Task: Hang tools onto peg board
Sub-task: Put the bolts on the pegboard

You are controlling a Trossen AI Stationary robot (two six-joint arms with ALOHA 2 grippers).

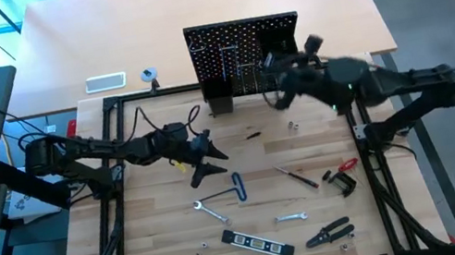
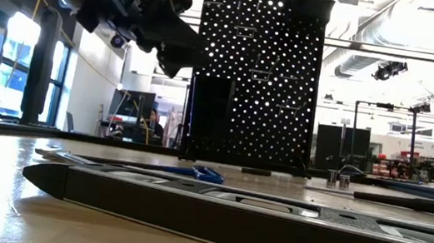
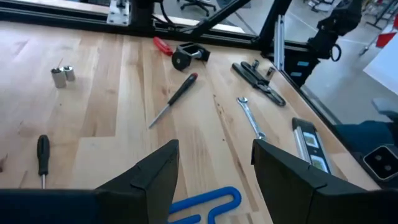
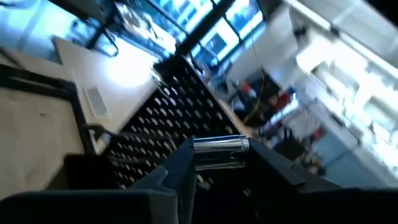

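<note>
The peg board point(image 1: 243, 54) stands upright at the table's far middle, a black panel full of holes point(image 2: 255, 85). My right gripper point(image 1: 273, 68) is raised close in front of it, shut on a small silver cylinder point(image 4: 221, 144). My left gripper point(image 1: 207, 157) hovers open over the table's middle, tilted down, with the blue-handled bent key point(image 3: 208, 204) on the wood below its fingers. Flat on the table lie a screwdriver point(image 3: 176, 98), a red-and-black clamp point(image 3: 186, 55), pliers point(image 3: 258, 81), a silver wrench point(image 3: 250, 117) and a black level point(image 1: 256, 244). My right gripper pinches the short shiny cylinder point(image 4: 217, 145) between its two fingers, the cylinder lying crosswise in the gap. The fingers point about level toward the peg board point(image 4: 168, 118). The cylinder is lifted clear of the table.
Two small silver sockets point(image 3: 62, 76) and a black-handled screwdriver point(image 3: 42, 155) lie toward the far side. A second wrench point(image 1: 209, 211) lies left of the level. A white tray point(image 1: 105, 82) and a tape roll point(image 1: 148, 74) sit on the far desk. Black frame rails border the table.
</note>
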